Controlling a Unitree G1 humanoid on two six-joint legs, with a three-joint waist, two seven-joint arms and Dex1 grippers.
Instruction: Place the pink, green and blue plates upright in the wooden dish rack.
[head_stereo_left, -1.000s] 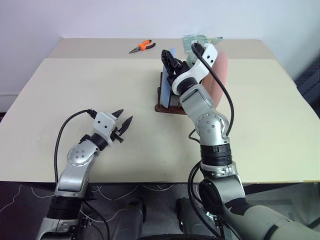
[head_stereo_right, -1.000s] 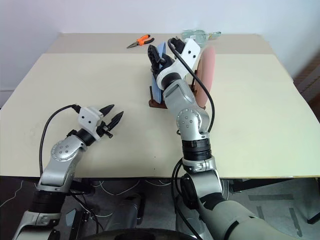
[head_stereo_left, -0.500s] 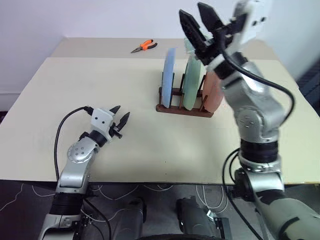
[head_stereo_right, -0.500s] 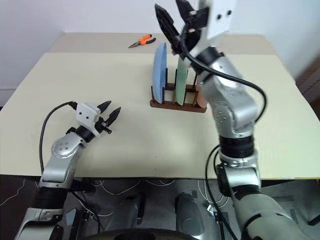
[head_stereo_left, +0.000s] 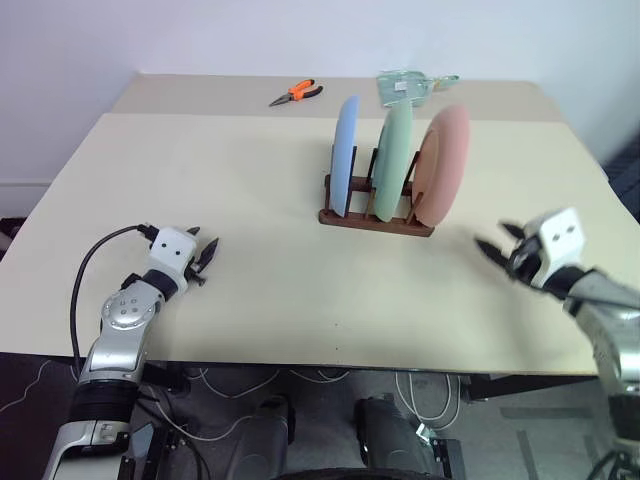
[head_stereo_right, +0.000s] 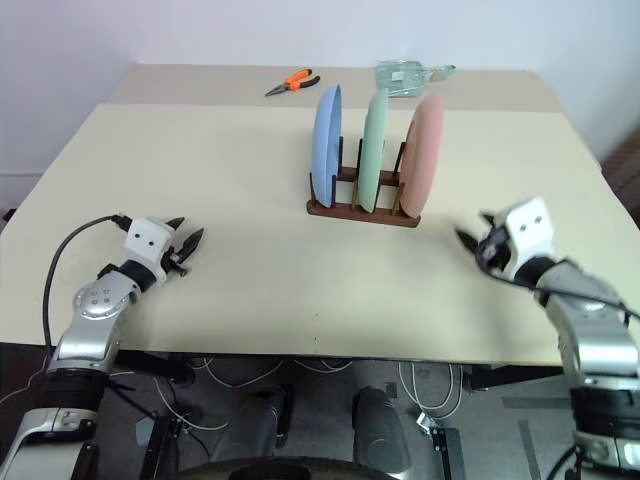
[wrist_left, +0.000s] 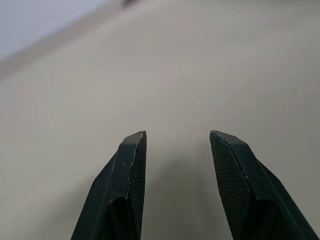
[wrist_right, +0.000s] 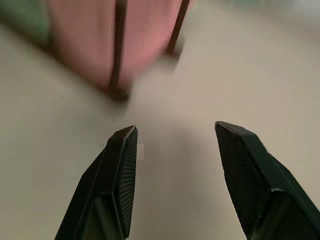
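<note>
Swung away to the table's (head_stereo_left: 250, 180) right edge, the empty, parted right gripper (head_stereo_left: 497, 243) could topple the pink plate (head_stereo_left: 444, 165) if returning carelessly.

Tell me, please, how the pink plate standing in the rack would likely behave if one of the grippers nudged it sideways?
The pink plate stands on edge at the end of the wooden dish rack, leaning slightly, so a sideways nudge would probably tip it rather than slide it. Its thin pegs likely offer only light support. Being round and rigid-looking, it might roll across the table if it came free.
</note>
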